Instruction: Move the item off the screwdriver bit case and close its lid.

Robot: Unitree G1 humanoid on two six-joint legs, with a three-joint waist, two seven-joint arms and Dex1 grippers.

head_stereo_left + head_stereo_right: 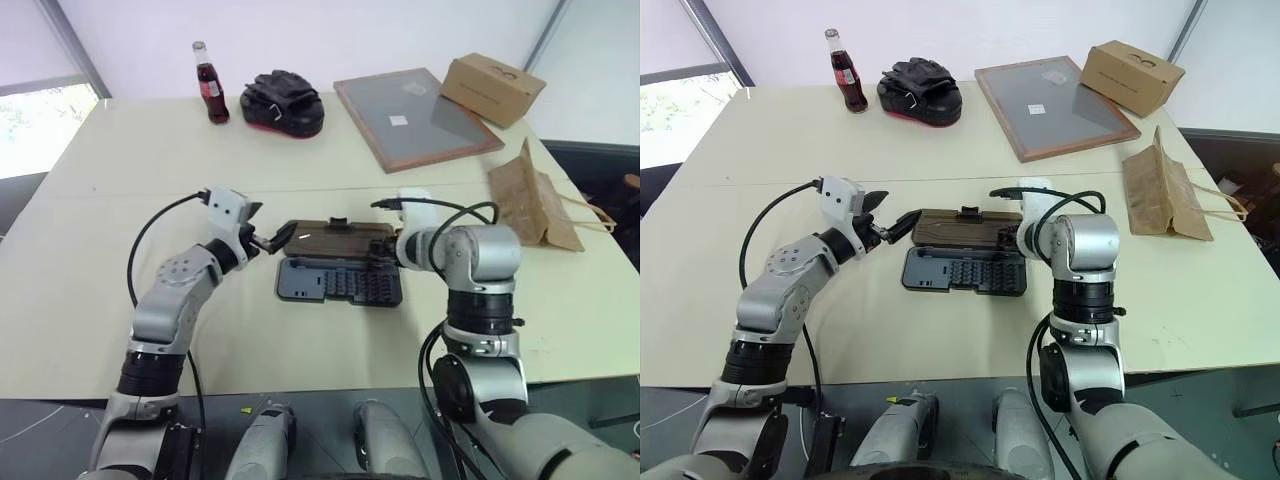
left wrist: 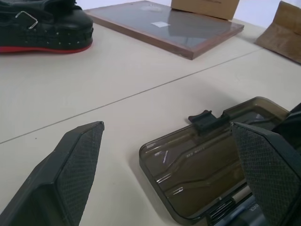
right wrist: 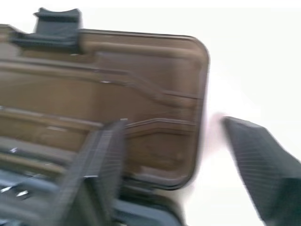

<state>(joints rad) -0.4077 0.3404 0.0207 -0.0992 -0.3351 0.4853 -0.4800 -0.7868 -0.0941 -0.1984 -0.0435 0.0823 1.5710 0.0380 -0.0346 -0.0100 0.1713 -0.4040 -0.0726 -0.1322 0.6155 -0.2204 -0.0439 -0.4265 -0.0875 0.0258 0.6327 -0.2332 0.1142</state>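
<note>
Left fingers (image 2: pixel 75 174) spread wide by the case (image 1: pixel 965 270); right fingers (image 3: pixel 101 169) parted over its lid (image 1: pixel 962 228), lying open. Case runs left-right; bag (image 1: pixel 1160 190) on the desk (image 1: pixel 940 150).

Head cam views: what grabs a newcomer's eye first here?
The screwdriver bit case lies open mid-table, its smoky brown lid laid flat on the far side, flanked by the open left gripper and the right gripper over the lid's right end. The brown paper bag is already off it, lying near the table's right edge. Along the far edge: a cola bottle, a black-and-red bundle, a framed grey board and a cardboard box.
</note>
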